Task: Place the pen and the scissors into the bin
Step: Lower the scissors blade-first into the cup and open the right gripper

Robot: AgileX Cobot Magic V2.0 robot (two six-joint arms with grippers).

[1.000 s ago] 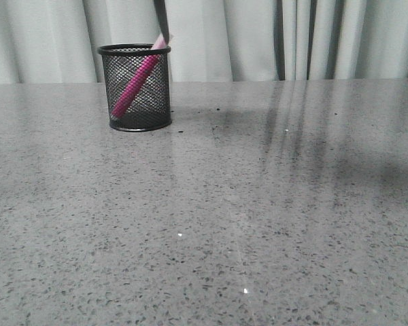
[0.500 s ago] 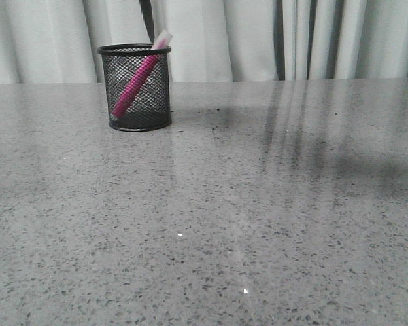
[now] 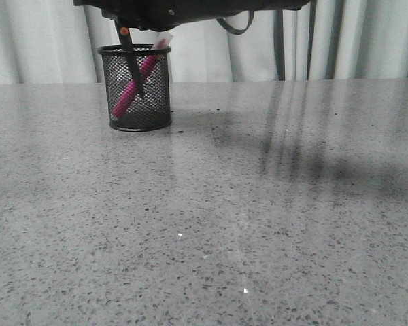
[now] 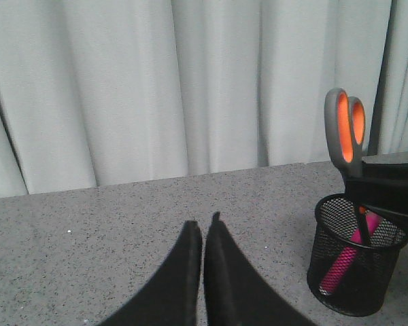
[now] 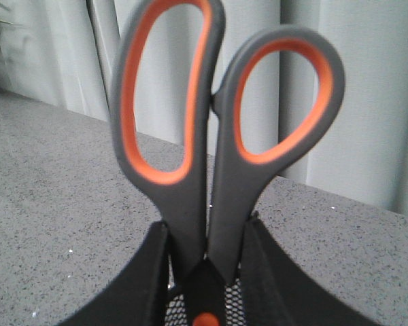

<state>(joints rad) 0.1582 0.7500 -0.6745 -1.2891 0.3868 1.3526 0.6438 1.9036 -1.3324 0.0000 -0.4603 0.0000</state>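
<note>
Left claw (image 4: 202, 234): pressed closed on nothing, high over the counter (image 4: 88, 217), well to the side of the bin; idle in this step.
Bin (image 3: 134, 88): upright at the far left of the counter, near the curtain (image 3: 47, 41).
Pen (image 3: 132, 87): already inside the bin, leaning, its whitish cap above the rim.
Scissors (image 5: 211, 142): blades pointing down into the bin, handle loops up, tips not visibly at the base.
Right claw (image 5: 205, 261): clenched on the scissors just below the loops, directly over the bin.
Step in hand: lowering the scissors beside the pen, the last item.
Next move: likely lower a little, then let go without tipping the bin.
</note>
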